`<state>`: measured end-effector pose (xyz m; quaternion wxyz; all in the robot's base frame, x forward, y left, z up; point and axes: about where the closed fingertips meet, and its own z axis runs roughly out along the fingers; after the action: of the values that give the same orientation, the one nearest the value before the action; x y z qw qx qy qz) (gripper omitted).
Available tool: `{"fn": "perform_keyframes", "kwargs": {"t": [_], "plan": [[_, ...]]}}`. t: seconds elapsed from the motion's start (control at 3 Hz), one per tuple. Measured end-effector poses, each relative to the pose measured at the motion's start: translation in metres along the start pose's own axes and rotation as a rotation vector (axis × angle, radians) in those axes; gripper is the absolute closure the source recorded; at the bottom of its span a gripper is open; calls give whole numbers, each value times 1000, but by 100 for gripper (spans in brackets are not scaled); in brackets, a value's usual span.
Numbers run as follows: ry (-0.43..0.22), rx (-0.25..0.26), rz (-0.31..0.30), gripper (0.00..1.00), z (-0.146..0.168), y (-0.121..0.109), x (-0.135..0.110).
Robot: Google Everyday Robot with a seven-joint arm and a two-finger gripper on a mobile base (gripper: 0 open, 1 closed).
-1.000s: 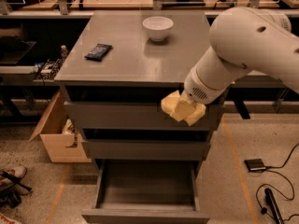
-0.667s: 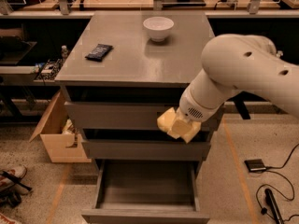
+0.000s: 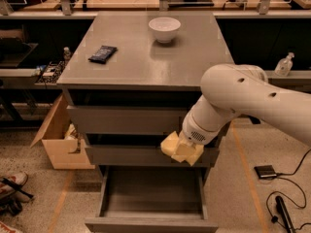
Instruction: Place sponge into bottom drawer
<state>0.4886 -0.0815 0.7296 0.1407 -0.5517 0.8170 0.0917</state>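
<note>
The pale yellow sponge [image 3: 181, 149] hangs in front of the middle drawer's front, held at the end of my white arm. My gripper [image 3: 188, 141] is shut on the sponge; its fingers are mostly hidden behind the wrist and the foam. The bottom drawer [image 3: 151, 216] is pulled open below, a wide grey box whose inside shows nothing in it. The sponge is above the drawer's rear right part, a little above its rim.
The grey cabinet top [image 3: 146, 57] carries a white bowl [image 3: 164, 29] and a dark packet [image 3: 102, 53]. A cardboard box [image 3: 60, 140] stands on the floor at left. Cables and a small black device [image 3: 266, 171] lie on the floor at right.
My arm has lowered and moved left with the sponge, from the top drawer's front down to the middle drawer's front, closer over the open bottom drawer.
</note>
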Motion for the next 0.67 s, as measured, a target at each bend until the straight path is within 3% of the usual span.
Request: {"fn": "perform_keyframes", "kwargs": {"t": [0.67], "plan": [[1, -93, -116, 100, 82, 21, 18]]}}
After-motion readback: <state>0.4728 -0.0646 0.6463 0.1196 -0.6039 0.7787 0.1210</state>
